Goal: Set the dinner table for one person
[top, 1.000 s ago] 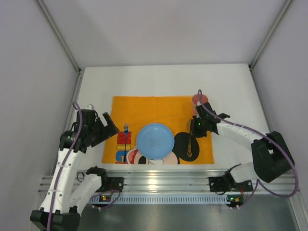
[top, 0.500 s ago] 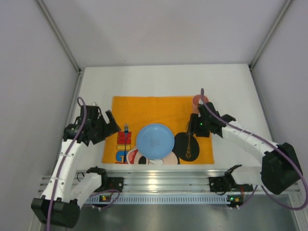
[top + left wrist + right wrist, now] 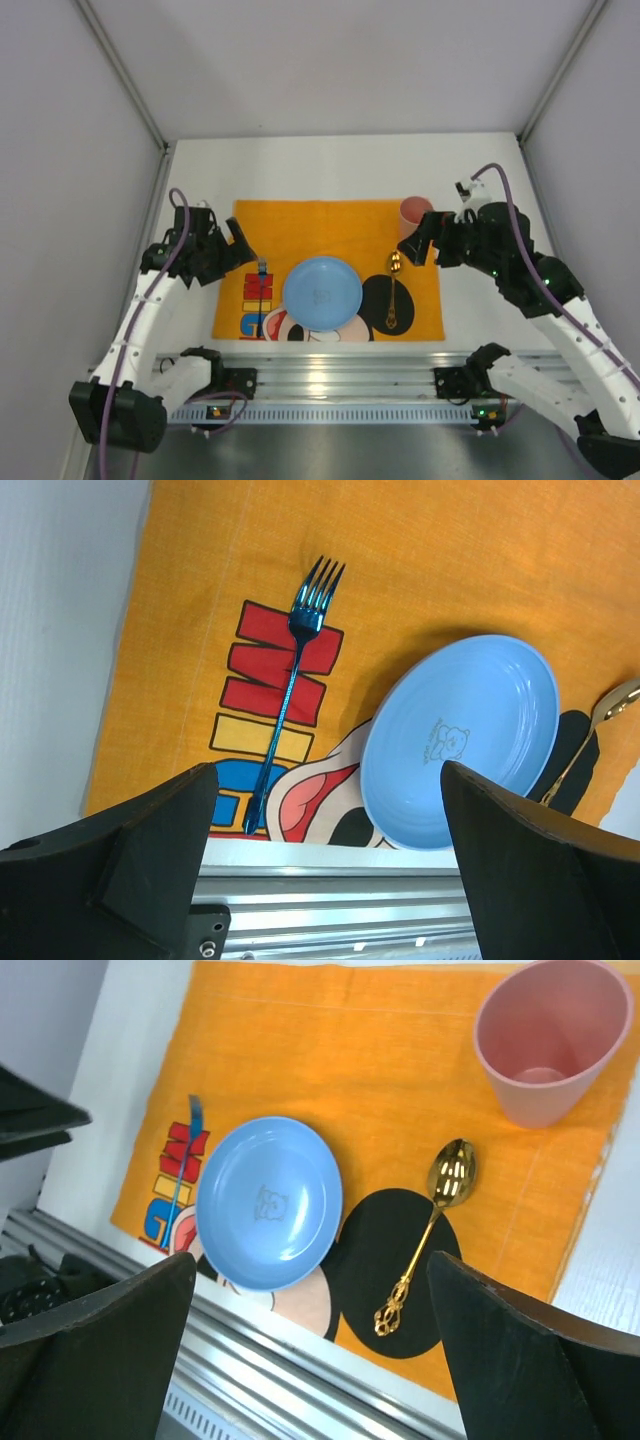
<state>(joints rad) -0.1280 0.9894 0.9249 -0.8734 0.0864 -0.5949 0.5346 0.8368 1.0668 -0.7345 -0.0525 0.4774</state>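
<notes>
On the white dinner table [image 3: 330, 165] lies an orange cartoon cloth [image 3: 320, 225]. A blue plate [image 3: 322, 292] [image 3: 458, 738] [image 3: 268, 1202] sits at its near middle. Left of the plate lies a blue fork [image 3: 261, 288] [image 3: 290, 695] [image 3: 186, 1170]. Right of it lies a gold spoon [image 3: 392, 290] [image 3: 428, 1230], bowl away from me. A pink cup [image 3: 414, 213] [image 3: 548, 1040] stands upright at the cloth's far right corner. My left gripper [image 3: 238, 250] [image 3: 328, 780] hangs open above the cloth's left edge. My right gripper [image 3: 418, 243] [image 3: 310, 1270] is open and empty, raised above the spoon and cup.
A ribbed aluminium rail [image 3: 330, 375] [image 3: 330, 890] runs along the near table edge, just below the cloth. Grey walls [image 3: 70, 200] close in the left and right sides. Bare white table [image 3: 500, 220] shows right of the cloth and beyond it.
My right gripper has opened, let go of the gold spoon and risen back to the right. The spoon now lies free on the cloth. My left arm drifted slightly farther.
</notes>
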